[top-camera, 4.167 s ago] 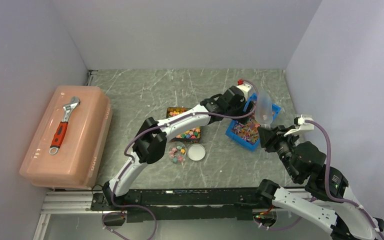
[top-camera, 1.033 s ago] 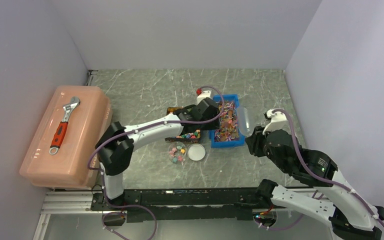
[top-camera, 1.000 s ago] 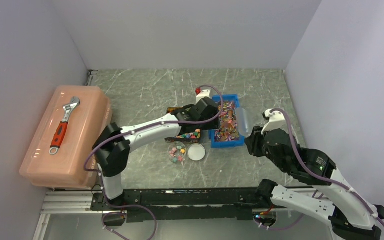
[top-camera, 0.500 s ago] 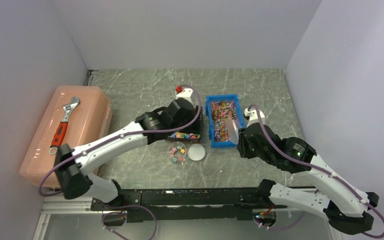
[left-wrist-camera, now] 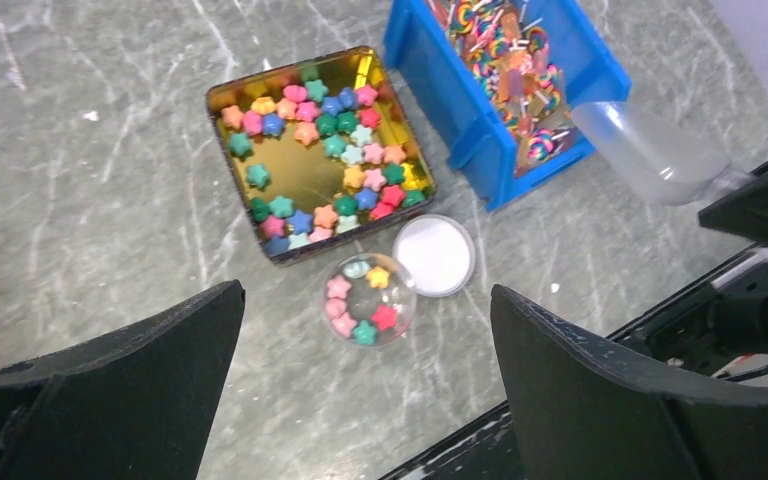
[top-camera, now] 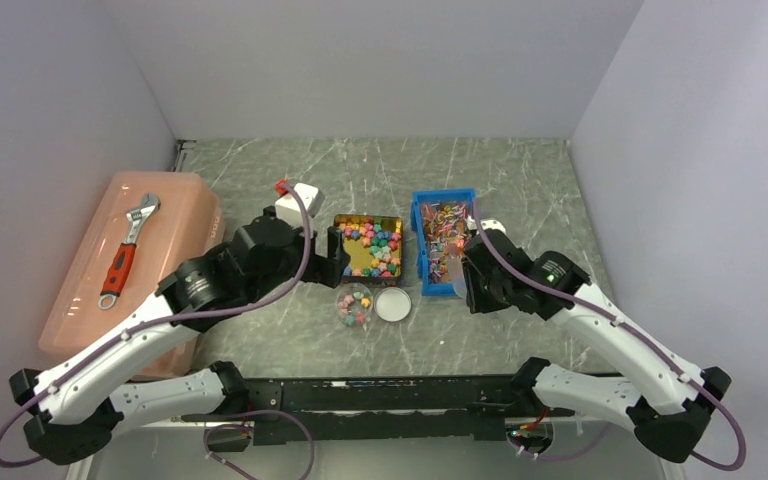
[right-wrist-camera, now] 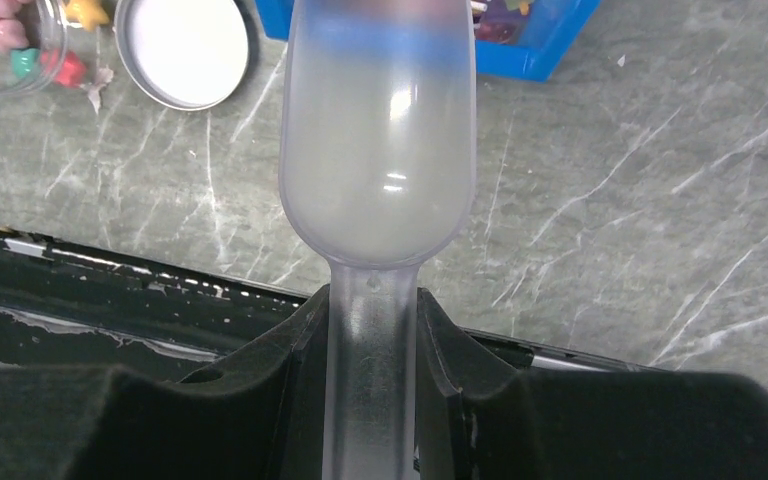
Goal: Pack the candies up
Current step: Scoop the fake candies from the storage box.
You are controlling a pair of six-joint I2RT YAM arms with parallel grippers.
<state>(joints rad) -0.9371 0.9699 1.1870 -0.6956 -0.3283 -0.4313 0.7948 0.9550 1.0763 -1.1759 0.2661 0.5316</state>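
The candies [top-camera: 370, 247] are small pastel stars in an open gold tin [left-wrist-camera: 219, 98]. Several more lie in a small clear round cup [top-camera: 353, 305] just in front of the tin; the cup also shows in the left wrist view [left-wrist-camera: 367, 298]. Its white lid [top-camera: 393, 303] lies beside it. My left gripper [top-camera: 337, 265] is open and empty, high above the cup [left-wrist-camera: 365, 292]. My right gripper [right-wrist-camera: 372, 300] is shut on the handle of a translucent scoop [right-wrist-camera: 380, 150]. The scoop [top-camera: 457, 272] is empty and hangs over the near end of the blue bin [top-camera: 419, 240].
The blue bin [left-wrist-camera: 465, 120] holds wrapped lollipops, right of the tin. A salmon plastic box [top-camera: 165, 300] with a red-handled wrench [top-camera: 127, 248] on it stands at the left. A black rail [top-camera: 360, 392] runs along the table's near edge. Walls close in on three sides.
The blue bin now stands further left, beside the tin. My left arm has drawn back to the left and uncovered the tin. My right arm has carried the scoop left to the bin's near end.
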